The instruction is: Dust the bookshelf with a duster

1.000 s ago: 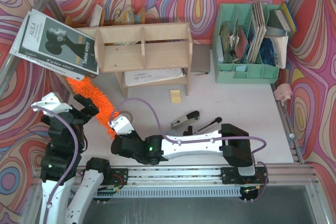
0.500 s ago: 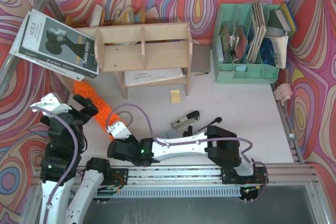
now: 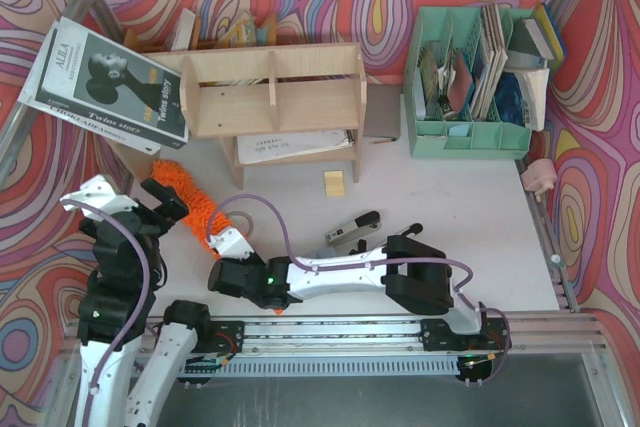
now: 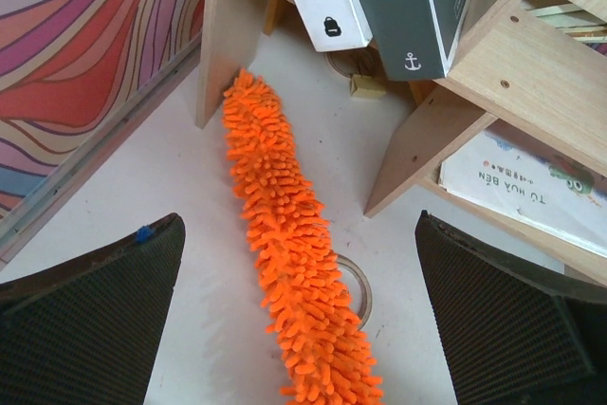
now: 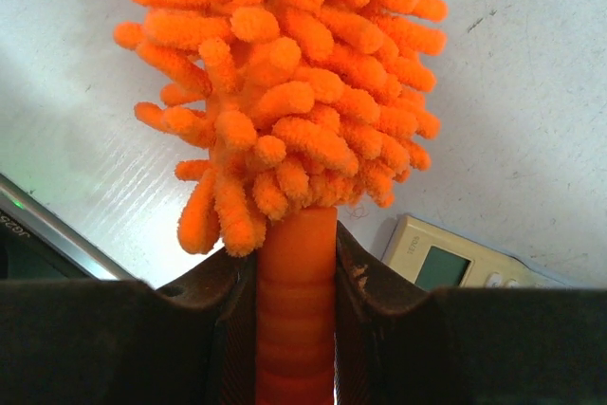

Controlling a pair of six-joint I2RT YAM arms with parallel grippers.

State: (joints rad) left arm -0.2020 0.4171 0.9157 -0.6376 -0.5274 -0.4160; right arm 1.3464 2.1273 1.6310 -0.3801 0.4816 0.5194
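The light plywood bookshelf [image 3: 270, 87] stands at the back left; its legs show in the left wrist view [image 4: 414, 152]. The orange fluffy duster [image 3: 188, 199] lies slanted on the table in front of the shelf's left end. My right gripper [image 3: 222, 243] is shut on the duster's orange handle [image 5: 296, 315], just below the fluffy head [image 5: 294, 73]. My left gripper [image 3: 167, 204] is open and empty, hovering over the duster head [image 4: 294, 272], with one finger on each side of it [image 4: 95, 315].
A large black-and-white book [image 3: 110, 82] leans on the shelf's left end. A tape ring [image 4: 358, 289] lies under the duster. A beige device [image 5: 446, 258], a stapler [image 3: 352, 229], a sticky pad [image 3: 334, 182] and a mint-green organiser [image 3: 480, 77] are to the right.
My right gripper has drawn the duster a little toward the near edge, so its tip has moved away from the shelf's left leg. The right arm's elbow has shifted left. The left arm has barely moved.
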